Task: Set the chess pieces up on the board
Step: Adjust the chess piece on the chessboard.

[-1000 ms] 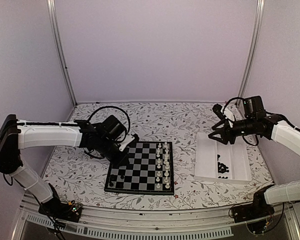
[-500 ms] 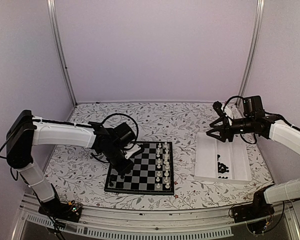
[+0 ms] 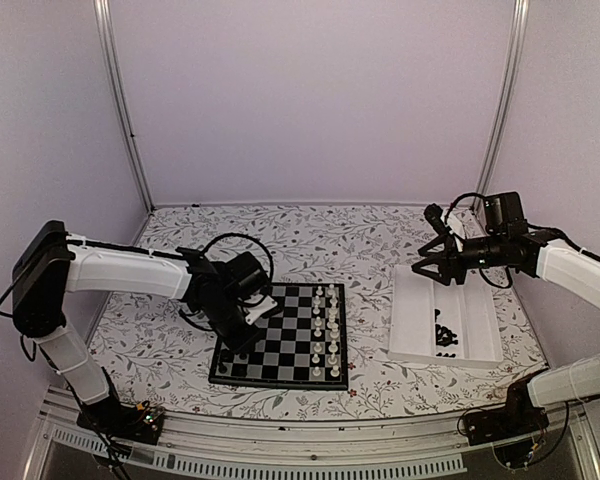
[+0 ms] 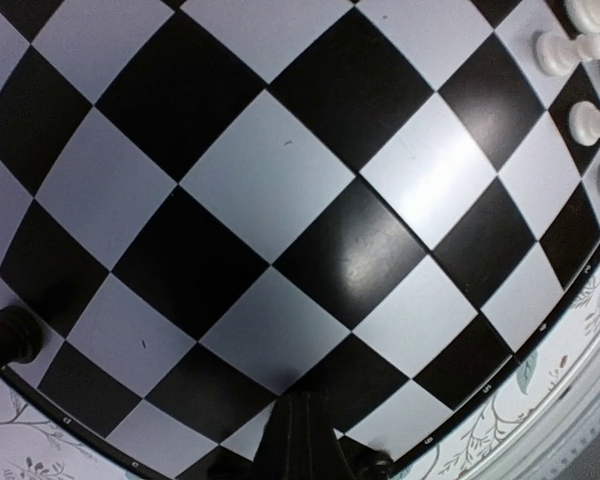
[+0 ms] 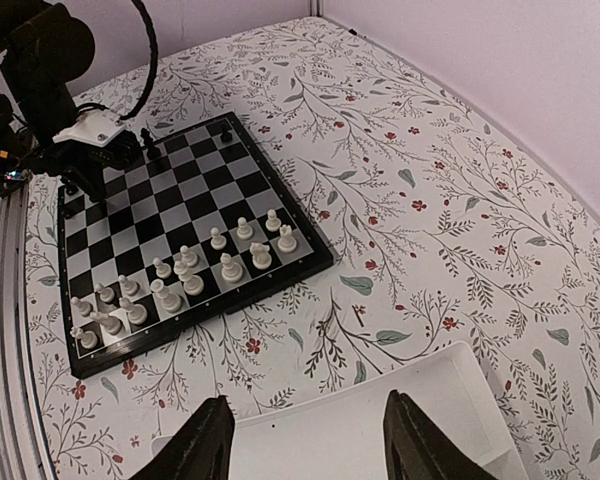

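The left hand [image 3: 238,335] is hanging low over the lower-left corner of the chessboard [image 3: 280,383]. Its fingers [image 4: 298,440] are pressed together, and it cannot be told whether they are pinching anything. In the left wrist view, one black chess piece [image 4: 10,345] is standing on an edge square at the left of the frame, apart from the fingers. White chess pieces [image 3: 325,330] are filling two files along the board's right side.

The right hand [image 3: 427,268] is hovering at the right of the overhead frame, above the upper end of the white tray [image 3: 415,315]. Its fingers [image 5: 215,440] are standing apart with nothing between them.

The remaining black chess pieces [image 3: 445,335] are lying in a small heap at the lower end of that tray. The heap is below and slightly right of the right hand in the frame. The tray's long axis is running from the top of the frame towards the bottom, so the hand looks to need a short reach down that line.

The right hand is much the nearer of the two. The left hand is well apart from the heap, with the whole board between them. Both board and tray are resting on the floral tabletop [image 3: 360,235].
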Robot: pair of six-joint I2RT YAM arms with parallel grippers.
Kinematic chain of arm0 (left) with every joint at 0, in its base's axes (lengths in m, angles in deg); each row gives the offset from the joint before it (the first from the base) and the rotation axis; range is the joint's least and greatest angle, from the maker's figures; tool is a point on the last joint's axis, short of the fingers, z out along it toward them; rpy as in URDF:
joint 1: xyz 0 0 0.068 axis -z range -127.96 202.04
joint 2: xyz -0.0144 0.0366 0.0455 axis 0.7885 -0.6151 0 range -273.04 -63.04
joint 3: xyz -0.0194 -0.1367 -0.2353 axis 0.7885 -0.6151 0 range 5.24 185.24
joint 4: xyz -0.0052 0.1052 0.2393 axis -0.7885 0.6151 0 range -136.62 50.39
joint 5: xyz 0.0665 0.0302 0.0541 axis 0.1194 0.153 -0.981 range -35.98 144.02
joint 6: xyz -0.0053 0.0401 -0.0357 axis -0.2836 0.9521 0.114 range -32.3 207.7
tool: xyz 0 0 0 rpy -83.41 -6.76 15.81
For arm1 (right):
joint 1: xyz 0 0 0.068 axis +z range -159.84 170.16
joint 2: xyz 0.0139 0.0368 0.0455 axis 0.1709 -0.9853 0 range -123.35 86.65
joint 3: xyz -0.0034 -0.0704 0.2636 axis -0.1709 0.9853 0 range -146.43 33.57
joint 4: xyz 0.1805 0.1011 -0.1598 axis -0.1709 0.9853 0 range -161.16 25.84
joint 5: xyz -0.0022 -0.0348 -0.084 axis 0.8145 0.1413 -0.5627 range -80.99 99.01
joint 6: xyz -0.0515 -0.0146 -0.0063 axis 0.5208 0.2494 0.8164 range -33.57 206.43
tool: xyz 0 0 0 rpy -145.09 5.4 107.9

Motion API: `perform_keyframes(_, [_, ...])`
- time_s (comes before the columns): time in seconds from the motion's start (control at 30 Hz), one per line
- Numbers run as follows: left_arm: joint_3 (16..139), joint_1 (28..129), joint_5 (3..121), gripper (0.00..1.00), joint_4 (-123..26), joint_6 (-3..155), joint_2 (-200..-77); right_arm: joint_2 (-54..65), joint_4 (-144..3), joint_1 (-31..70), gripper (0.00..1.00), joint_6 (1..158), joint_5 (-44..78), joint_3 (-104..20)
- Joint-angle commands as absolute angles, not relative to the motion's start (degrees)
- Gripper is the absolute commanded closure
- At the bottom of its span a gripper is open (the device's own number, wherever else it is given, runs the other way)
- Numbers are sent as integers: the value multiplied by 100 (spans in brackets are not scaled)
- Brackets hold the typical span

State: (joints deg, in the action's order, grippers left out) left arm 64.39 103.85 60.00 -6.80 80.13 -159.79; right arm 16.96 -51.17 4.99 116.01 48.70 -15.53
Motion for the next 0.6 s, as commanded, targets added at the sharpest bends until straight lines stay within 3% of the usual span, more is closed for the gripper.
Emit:
perform_keyframes(0.0, [6340, 10469, 6008, 100, -590, 7997, -15808, 1645, -5191, 475, 46, 11650, 4970, -1547])
perform_keyframes(0.2, [6357, 10469, 5897, 99, -642, 7965, -15781, 1617, -5182, 474, 45, 11662, 4959, -1563])
perform_keyframes(0.4, [6590, 10715, 5814, 89, -786, 8033, -15450, 1625, -5180, 470, 45, 11666, 4934, -1541])
perform_keyframes(0.57, [6571, 11231, 6339, 98, -668, 8122, -15345, 1593, -5176, 469, 45, 11679, 4940, -1555])
